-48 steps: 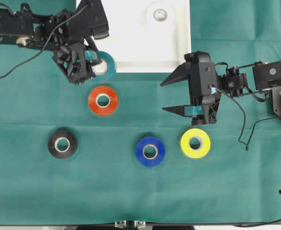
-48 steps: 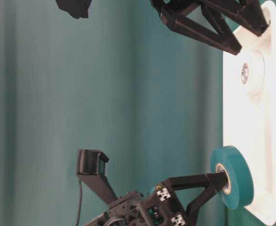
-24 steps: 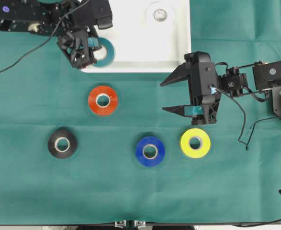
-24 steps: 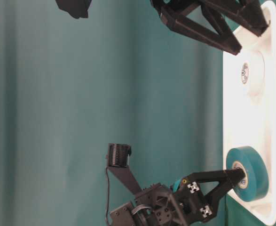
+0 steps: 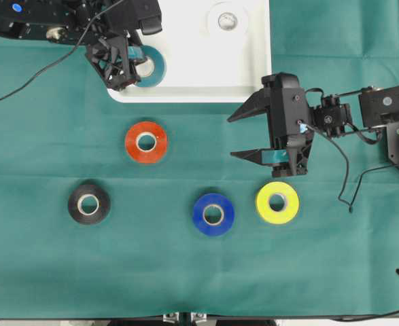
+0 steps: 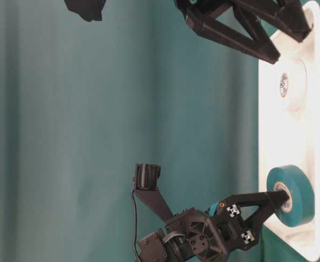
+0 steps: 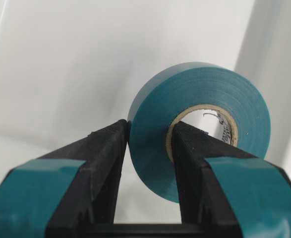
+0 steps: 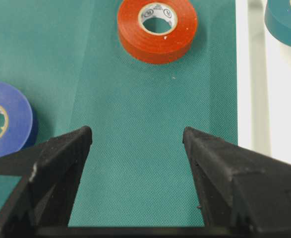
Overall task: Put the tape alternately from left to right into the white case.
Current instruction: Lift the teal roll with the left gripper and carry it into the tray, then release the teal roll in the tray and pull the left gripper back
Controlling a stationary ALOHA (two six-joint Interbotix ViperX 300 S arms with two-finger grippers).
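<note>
The left gripper (image 7: 147, 148) pinches the teal roll (image 7: 204, 106) by its wall, over the case's (image 5: 206, 68) front-left corner. The right gripper (image 8: 138, 148) gapes, holding nothing, above the cloth (image 5: 185, 272).

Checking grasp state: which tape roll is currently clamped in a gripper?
The teal roll, pinched through its core by the left gripper over the white case. The other rolls lie free; the right gripper is open, holding nothing.

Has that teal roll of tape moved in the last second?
Yes. The left claw has carried the teal roll up the overhead view, from the green cloth over the rim of the white tray.
</note>
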